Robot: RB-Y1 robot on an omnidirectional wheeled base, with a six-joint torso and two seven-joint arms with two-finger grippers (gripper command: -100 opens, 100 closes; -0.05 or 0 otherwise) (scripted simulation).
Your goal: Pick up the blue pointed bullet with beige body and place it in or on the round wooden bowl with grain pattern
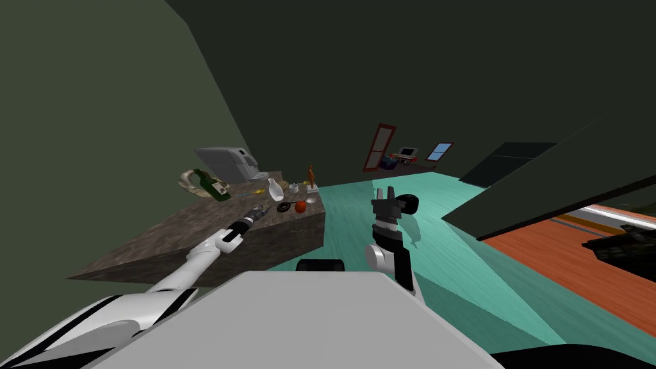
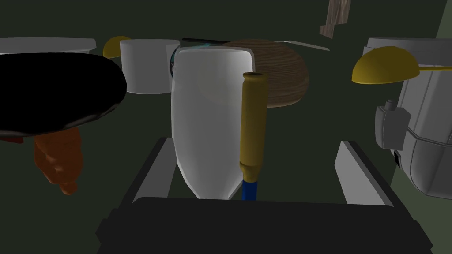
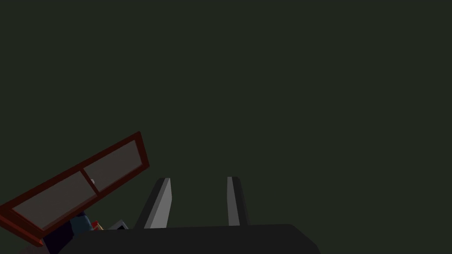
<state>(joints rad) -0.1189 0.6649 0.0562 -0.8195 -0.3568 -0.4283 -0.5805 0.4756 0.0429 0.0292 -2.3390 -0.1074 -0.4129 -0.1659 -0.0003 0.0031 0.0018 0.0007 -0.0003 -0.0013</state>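
The bullet [image 2: 254,128] has a tan body and a blue tip [image 2: 249,190] that points back at my hand. It lies between the two fingers [image 2: 154,172] of my left gripper [image 2: 256,169], which is open and touches neither side of it. Just beside the bullet stands a white vase [image 2: 207,123], and behind both sits the round wooden bowl [image 2: 282,75]. In the head view my left gripper [image 1: 259,213] reaches over the stone counter [image 1: 192,243]. My right gripper [image 1: 384,195] hangs over the teal floor, its fingers [image 3: 161,203] parted around nothing.
Crowding the hand are a black object [image 2: 53,92], an orange lump [image 2: 57,161], a white cup [image 2: 148,66], a yellow spoon [image 2: 384,66] and a grey machine [image 2: 423,132]. A green bottle [image 1: 211,184] and an orange figurine [image 1: 311,174] stand on the counter.
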